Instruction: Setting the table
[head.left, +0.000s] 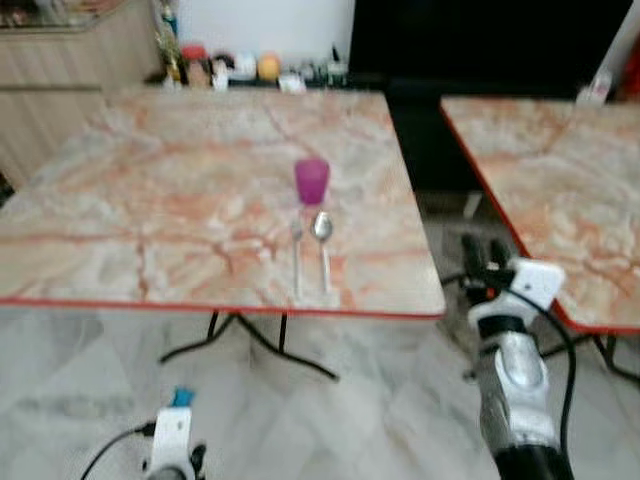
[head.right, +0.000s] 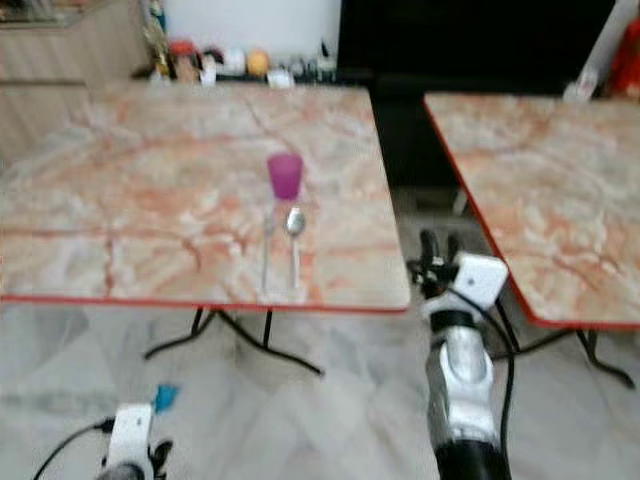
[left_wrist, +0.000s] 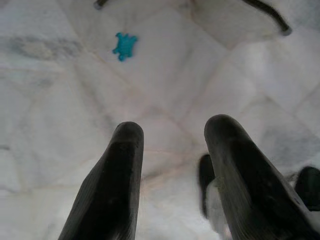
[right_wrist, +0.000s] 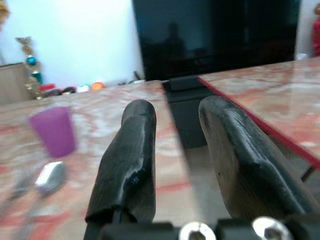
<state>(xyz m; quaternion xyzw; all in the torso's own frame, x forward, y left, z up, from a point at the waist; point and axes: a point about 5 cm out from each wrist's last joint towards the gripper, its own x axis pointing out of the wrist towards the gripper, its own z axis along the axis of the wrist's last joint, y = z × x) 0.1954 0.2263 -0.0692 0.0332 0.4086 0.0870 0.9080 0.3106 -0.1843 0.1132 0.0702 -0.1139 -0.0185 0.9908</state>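
A purple cup (head.left: 311, 181) stands upright on the marble-patterned table (head.left: 150, 200), near its front right part. Just in front of the cup lie a fork (head.left: 297, 255) and a spoon (head.left: 322, 245), side by side with handles toward me. My right gripper (head.left: 483, 253) is raised beside the table's front right corner, open and holding nothing; in the right wrist view the cup (right_wrist: 53, 131) and spoon (right_wrist: 49, 177) lie off to one side of its fingers (right_wrist: 131, 160). My left gripper (left_wrist: 172, 175) hangs low over the floor, open and empty.
A second marble table (head.left: 560, 180) with a red edge stands to the right, a narrow gap between the two. A shelf with several small items (head.left: 240, 68) runs along the back wall. A small teal turtle-shaped toy lies on the pale tiled floor.
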